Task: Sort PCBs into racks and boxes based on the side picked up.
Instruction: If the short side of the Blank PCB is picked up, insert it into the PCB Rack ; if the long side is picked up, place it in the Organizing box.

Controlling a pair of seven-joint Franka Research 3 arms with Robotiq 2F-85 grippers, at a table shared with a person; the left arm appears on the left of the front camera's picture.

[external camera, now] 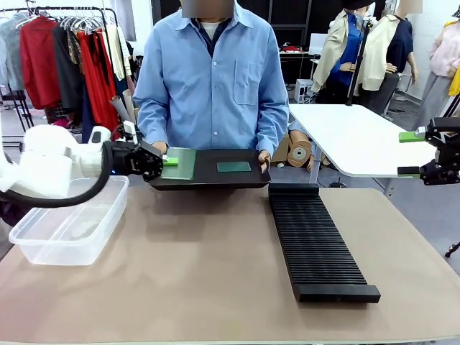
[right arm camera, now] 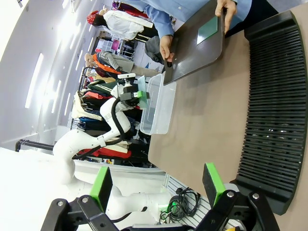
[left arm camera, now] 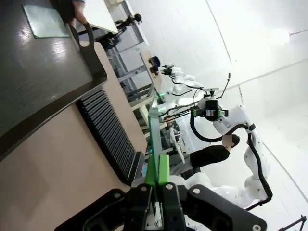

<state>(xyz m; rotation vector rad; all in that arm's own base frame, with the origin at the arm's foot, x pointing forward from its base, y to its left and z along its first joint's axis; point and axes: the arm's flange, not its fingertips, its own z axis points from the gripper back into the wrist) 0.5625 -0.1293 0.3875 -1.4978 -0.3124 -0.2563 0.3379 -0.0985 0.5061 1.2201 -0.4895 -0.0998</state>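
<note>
My left gripper (external camera: pixel 165 161) is shut on the left edge of a green PCB (external camera: pixel 181 163), holding it over the left end of a smooth black tray (external camera: pixel 208 180) that a person holds in both hands. In the left wrist view this PCB (left arm camera: pixel 154 134) shows edge-on between the shut pads of the left gripper (left arm camera: pixel 158 168). A second PCB (external camera: pixel 234 167) lies flat on the tray. The ribbed black rack (external camera: pixel 316 241) lies on the table to the right of centre. The clear box (external camera: pixel 68 219) stands at the left. My right gripper (external camera: pixel 430 153) hangs open and empty, high at the right edge.
The person in a blue shirt (external camera: pixel 212 79) stands at the far side with the tray. From the right wrist I see the rack (right arm camera: pixel 276 110), the tray (right arm camera: pixel 192 48) and the box (right arm camera: pixel 159 103) below. A white table (external camera: pixel 352 136) stands behind at the right.
</note>
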